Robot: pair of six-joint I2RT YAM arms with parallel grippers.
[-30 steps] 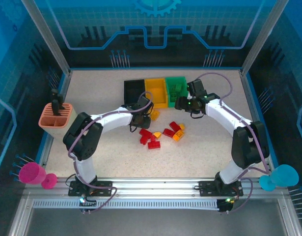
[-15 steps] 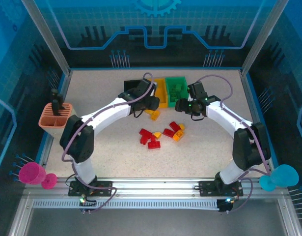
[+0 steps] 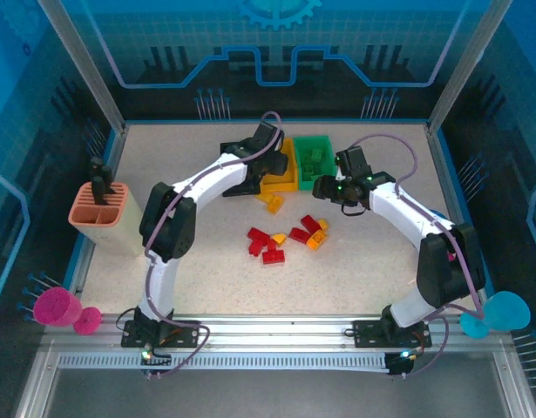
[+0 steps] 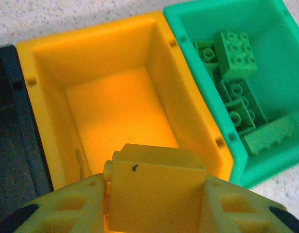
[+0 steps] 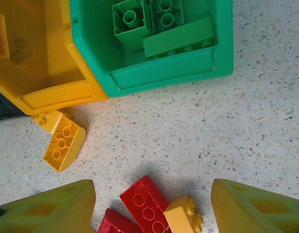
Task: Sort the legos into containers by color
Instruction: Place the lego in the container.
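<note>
Yellow brick (image 4: 156,179), pinched in the jaws of the left gripper (image 4: 156,196), hung directly over the near end of the yellow bin (image 4: 42,111).

A salmon-pink divided holder (image 3: 98,223) stands at the left edge of the speckled table (image 3: 355,270), with a black tool (image 3: 98,183) upright in its far compartment. A magenta goblet (image 3: 58,307) and a cyan goblet (image 3: 497,313) sit at the near corners, beside the aluminium rail (image 3: 276,358). A gear emblem (image 3: 278,10) marks the blue back panel.
</note>
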